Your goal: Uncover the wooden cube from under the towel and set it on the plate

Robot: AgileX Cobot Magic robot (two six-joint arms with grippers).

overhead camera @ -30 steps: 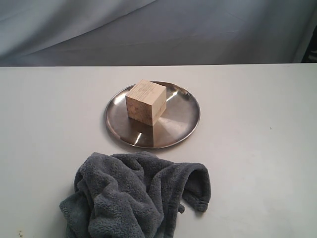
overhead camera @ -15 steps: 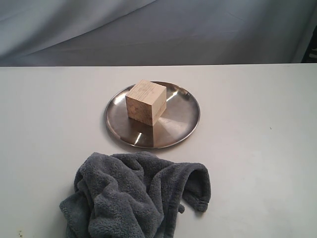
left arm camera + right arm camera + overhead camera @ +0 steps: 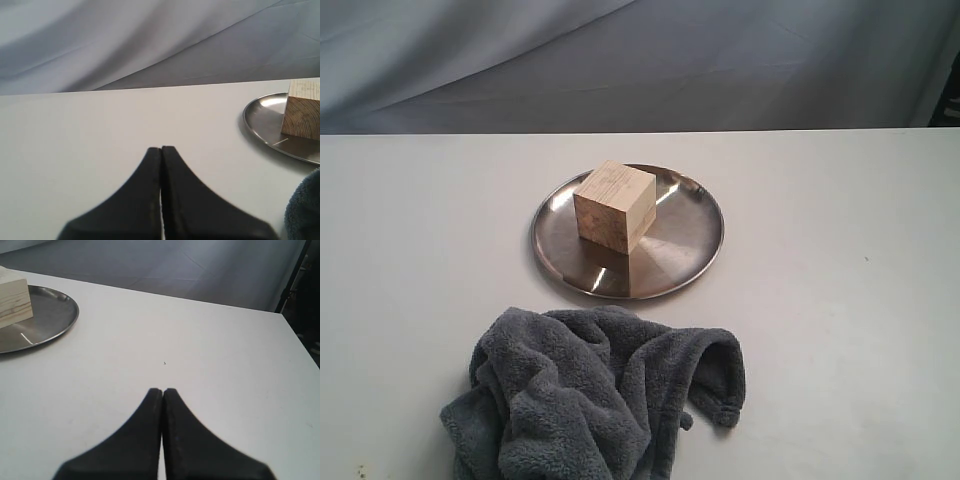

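Wooden cube uncovered, resting on plate.
Left gripper pressed together, holding nothing, above bare table left of plate; towel crumpled in a heap at near edge, left of centre, just beside plate's near rim, clear of cube; cube upright, slightly left of plate's centre, one corner toward exterior camera; right gripper likewise pressed together on nothing, above bare table right of plate.

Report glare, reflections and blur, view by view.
Exterior view: bright glints on the plate rim, the wooden cube mirrored in it, sharp. Left wrist view: the left pincer, shut, is soft-edged. Right wrist view: the right pincer likewise blurred.
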